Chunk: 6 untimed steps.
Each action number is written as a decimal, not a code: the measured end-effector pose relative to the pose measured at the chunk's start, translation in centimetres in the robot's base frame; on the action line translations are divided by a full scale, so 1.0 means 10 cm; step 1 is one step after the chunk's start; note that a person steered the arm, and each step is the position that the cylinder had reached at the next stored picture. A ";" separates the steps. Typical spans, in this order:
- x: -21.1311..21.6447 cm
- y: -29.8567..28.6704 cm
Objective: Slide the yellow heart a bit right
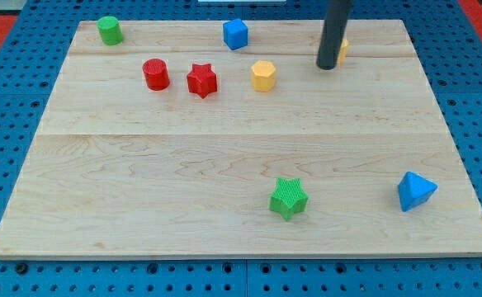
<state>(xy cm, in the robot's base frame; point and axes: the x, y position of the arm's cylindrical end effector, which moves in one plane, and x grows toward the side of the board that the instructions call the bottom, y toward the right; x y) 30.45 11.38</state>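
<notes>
Yellow heart (342, 49): near the board's top edge, toward its top-right corner; only a sliver of yellow shows past the rod, so its heart shape cannot be confirmed from here.
My tip (326, 66): just beside the heart on its left, touching or nearly so; I cannot tell which.
Why there: a push to the view's right has to start from the left face, and I judge the tip is set up for that.
Hand state: no jaws to open or close; the arm ends in a plain dark rod, gripping nothing.
Path: the wood right of the heart is bare up to the board's right edge, so a short slide looks safe.
Yellow hexagonal block (263, 75): left of the tip, well apart.
Red star (201, 80) and red cylinder (155, 73): further left, close together.
Blue cube (235, 34): at the top edge, left of the rod.
Green cylinder (109, 30): top-left corner.
Green star (288, 198): near the bottom edge.
Blue pyramid-like block (415, 190): toward the bottom-right corner.
</notes>
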 end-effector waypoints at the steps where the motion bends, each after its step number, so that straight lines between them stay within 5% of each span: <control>1: -0.08 -0.20; 6: -0.46 0.44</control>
